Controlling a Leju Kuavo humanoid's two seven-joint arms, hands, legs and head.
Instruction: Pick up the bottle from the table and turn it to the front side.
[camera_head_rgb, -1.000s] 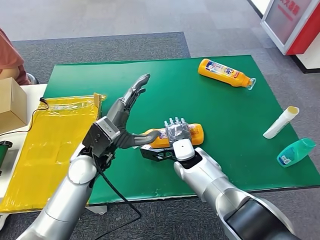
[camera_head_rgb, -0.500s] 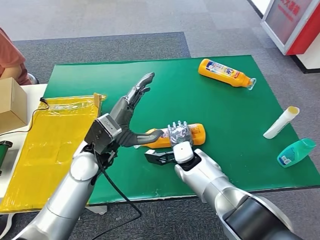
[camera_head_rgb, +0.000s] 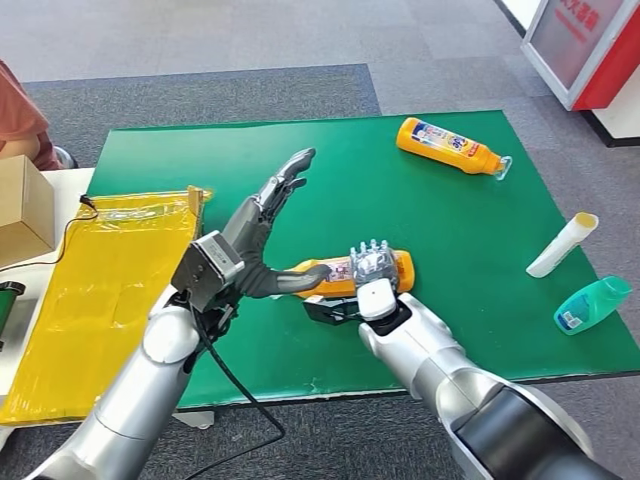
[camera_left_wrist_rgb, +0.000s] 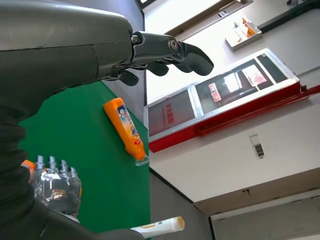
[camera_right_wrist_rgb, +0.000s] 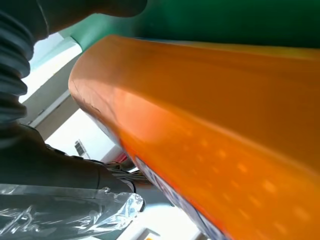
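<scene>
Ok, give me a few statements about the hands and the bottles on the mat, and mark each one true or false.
1. The right hand grips an orange bottle. True.
2. The left hand also holds a bottle. False: it holds nothing, its fingers spread above the green mat, its thumb reaching toward the held bottle.
3. A second orange bottle lies near the mat's far edge. True.
4. The white tube stands upright. False: it lies on its side near the mat's right edge.
5. The teal bottle lies on the yellow bag. False: it lies at the mat's right edge; the bag is on the left.
</scene>
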